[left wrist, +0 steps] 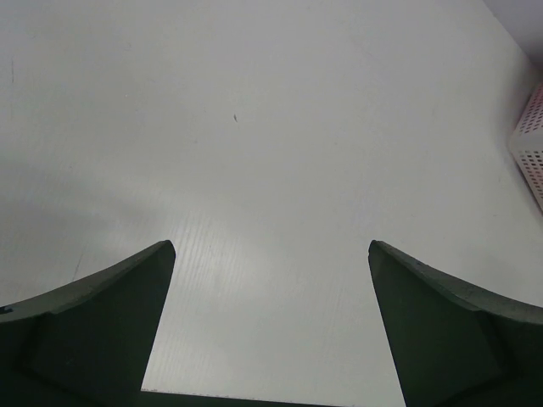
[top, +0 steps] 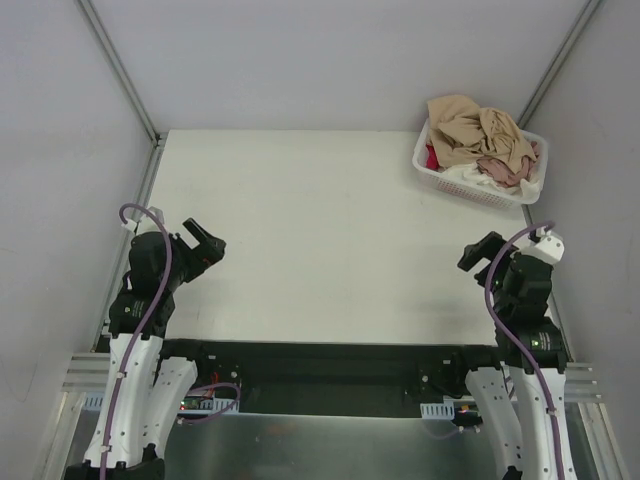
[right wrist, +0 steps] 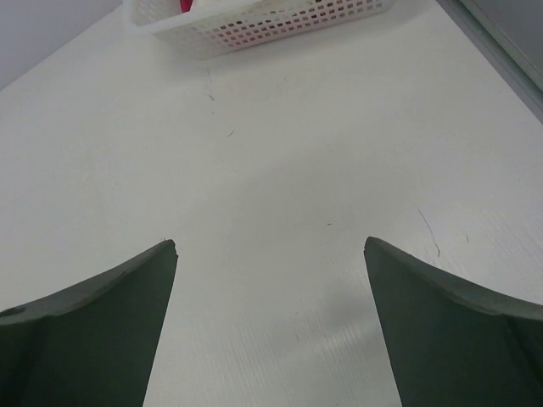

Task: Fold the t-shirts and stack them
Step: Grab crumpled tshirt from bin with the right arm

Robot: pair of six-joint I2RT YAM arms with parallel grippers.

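The overhead camera looks steeply down on the table from the near edge. Each wrist camera sits low, facing forward between its own fingers; all three share the basket, upper right overhead

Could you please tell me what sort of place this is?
Probably a robotics lab test cell: a left arm and right arm bolted at a white table, plain wall panels around it, and a basket of crumpled t-shirts.

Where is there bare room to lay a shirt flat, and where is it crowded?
Most of the table is bare: the wide stretch between the left gripper and right gripper, back to the far edge. Crowded only at the far right corner, where the basket holds heaped t-shirts.
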